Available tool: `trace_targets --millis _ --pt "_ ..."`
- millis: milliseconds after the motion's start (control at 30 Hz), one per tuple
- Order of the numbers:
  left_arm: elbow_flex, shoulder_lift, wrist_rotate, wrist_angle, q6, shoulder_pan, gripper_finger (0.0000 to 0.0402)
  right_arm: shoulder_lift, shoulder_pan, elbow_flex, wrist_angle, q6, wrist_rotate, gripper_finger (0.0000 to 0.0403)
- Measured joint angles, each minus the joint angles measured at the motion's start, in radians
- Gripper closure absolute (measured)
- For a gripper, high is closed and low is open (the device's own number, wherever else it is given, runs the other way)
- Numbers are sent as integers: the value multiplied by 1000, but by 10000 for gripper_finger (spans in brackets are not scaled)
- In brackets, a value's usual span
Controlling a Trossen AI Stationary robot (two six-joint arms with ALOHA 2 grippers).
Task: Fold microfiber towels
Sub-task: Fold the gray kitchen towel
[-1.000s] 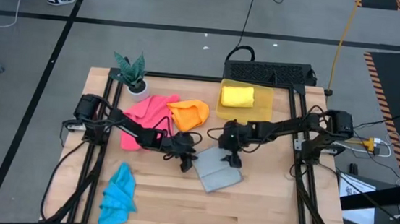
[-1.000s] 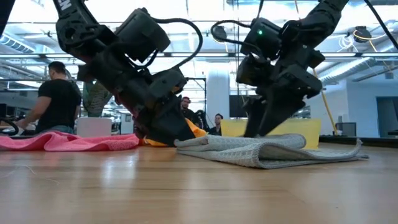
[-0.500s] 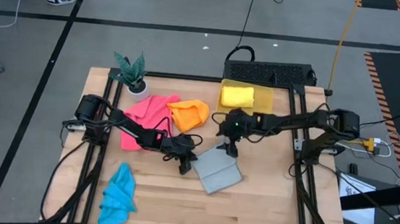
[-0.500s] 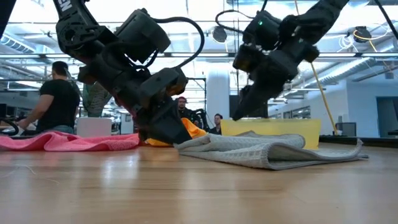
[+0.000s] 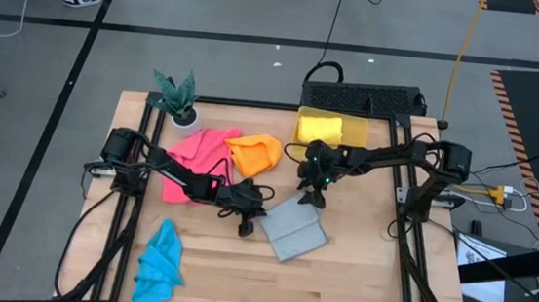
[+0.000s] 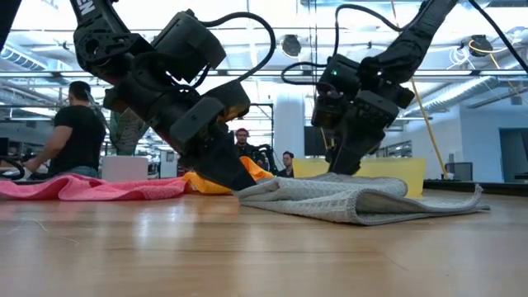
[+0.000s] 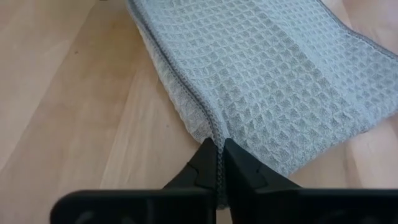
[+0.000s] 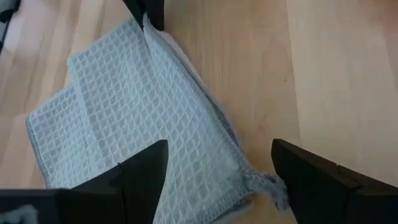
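Mid-fold on the grey towel (image 5: pixel 293 229), lying partly doubled near the middle of the table (image 5: pixel 355 286), a little toward the front edge. Left gripper (image 7: pixel 217 171) down at the cloth's left hem, fingers pinched tight on the stitched edge — a firm hold by the look of the left wrist view. Right gripper (image 8: pixel 217 165) hovering just above the towel's far corner, fingers spread wide, nothing held. Probably the step of taking up one side to carry it over the other; next move likely calls for the right gripper dropping onto the neighbouring corner and closing, so both ends of that edge lift together and the cloth travels flat instead of dragging into a twist. Room to work — bare wood in front of the towel and to its right, good clearance there. Tighter behind and to the left: orange towel (image 5: pixel 254 154) and pink towel (image 5: pixel 193 159) bunched near the left arm, yellow towel (image 5: pixel 319 129) in the yellow bin (image 5: pixel 357 137) at the back edge. Blue towel (image 5: pixel 159 265) crumpled at the front left corner, well apart. Small potted plant (image 5: pixel 177 97) at the back left corner, out of the way.
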Motion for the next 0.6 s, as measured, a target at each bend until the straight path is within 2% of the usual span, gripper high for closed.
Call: trace_targets --millis 133,200,300,600 --pt "0 0 -2 -3 1 0 386 1 0 0 -41 18 9 154" --pt "0 0 -2 -3 1 0 377 3 0 -7 -38 20 47 174" --pt "0 0 -2 -6 1 0 369 4 -1 -23 -25 20 50 212" --pt "3 -3 9 -47 -26 19 365 4 -1 -42 -23 -38 45 380"
